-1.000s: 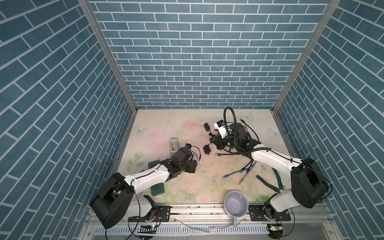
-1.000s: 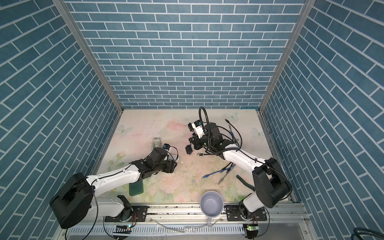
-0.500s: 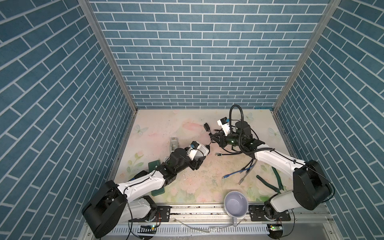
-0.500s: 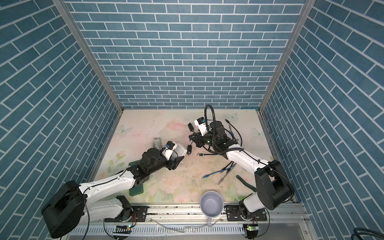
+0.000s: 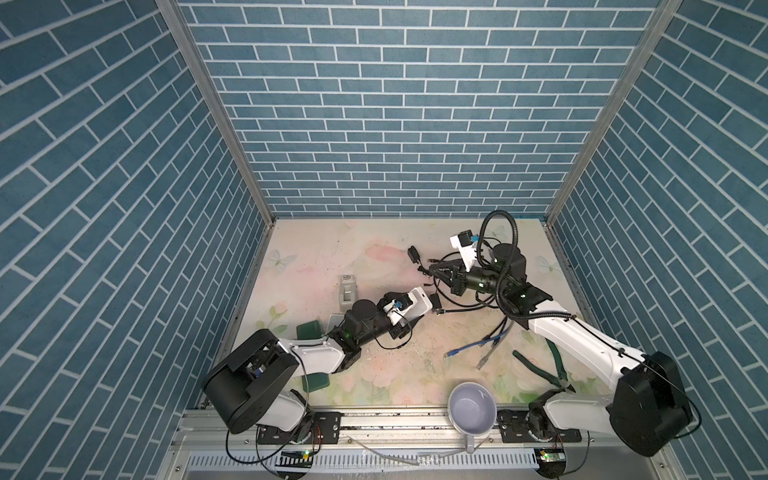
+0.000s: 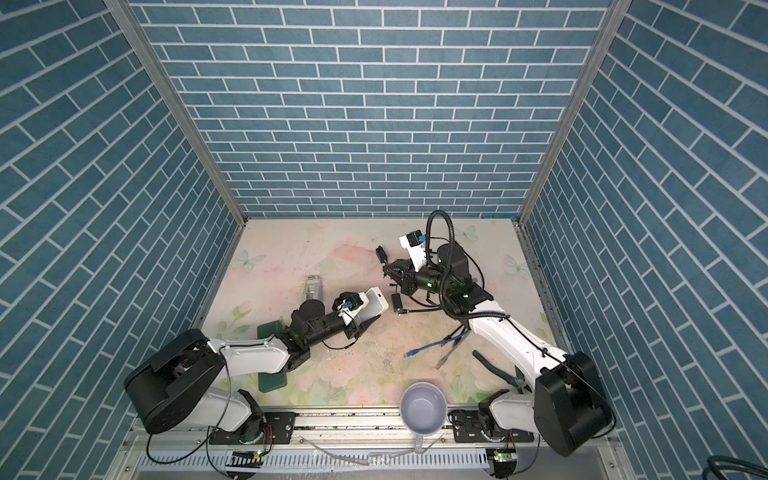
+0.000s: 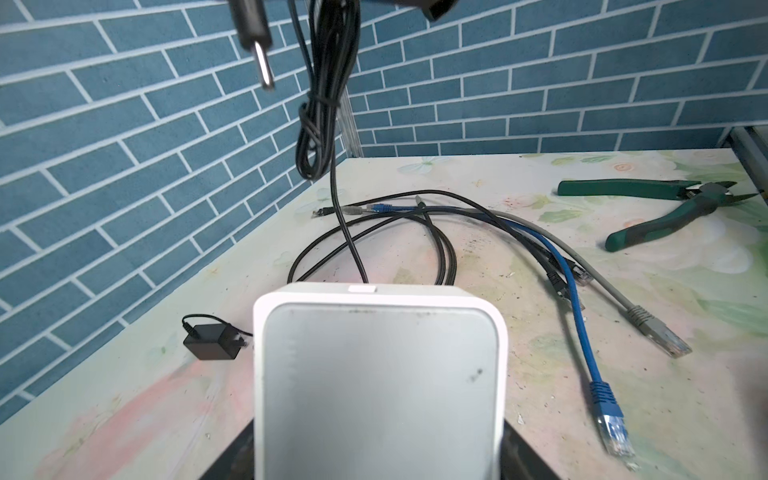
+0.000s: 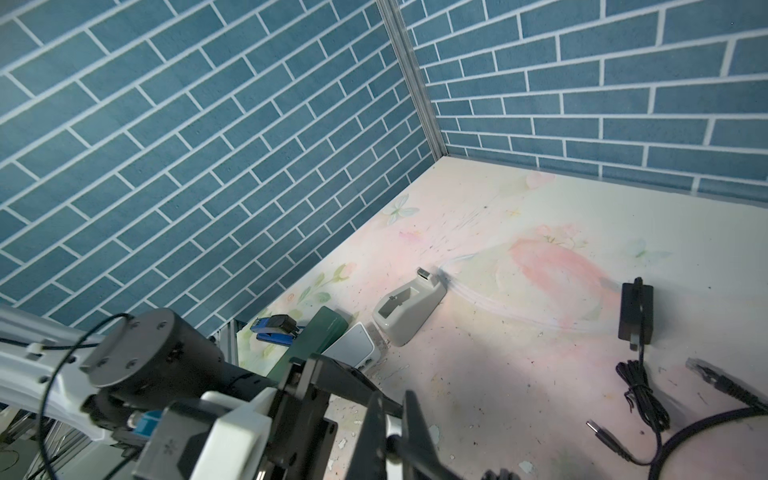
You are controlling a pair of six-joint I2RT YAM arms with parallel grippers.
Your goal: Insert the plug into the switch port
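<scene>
My left gripper (image 5: 415,311) is shut on the two sides of the switch (image 5: 420,304), a small white square box held off the table near the middle in both top views. In the left wrist view the switch (image 7: 378,374) fills the lower middle between my dark fingers (image 7: 235,455); its port does not show. The plug (image 7: 261,62), black with a metal tip, hangs above and beyond the switch. My right gripper (image 8: 390,434) is shut on the plug's black body (image 8: 395,444). In a top view it (image 6: 388,271) is right of and behind the switch, apart from it.
A black power adapter (image 5: 413,254) lies behind the grippers, its coiled cable (image 7: 320,124) beside it. Blue, grey and black network cables (image 5: 478,345), green pliers (image 5: 540,365) and a mug (image 5: 473,409) lie front right. A grey dispenser (image 5: 347,286), green boxes (image 5: 309,330) and another white box (image 8: 353,345) are at left.
My left gripper has risen and swung right toward the middle, bringing the white switch into view. My right gripper has lifted with the plug.
</scene>
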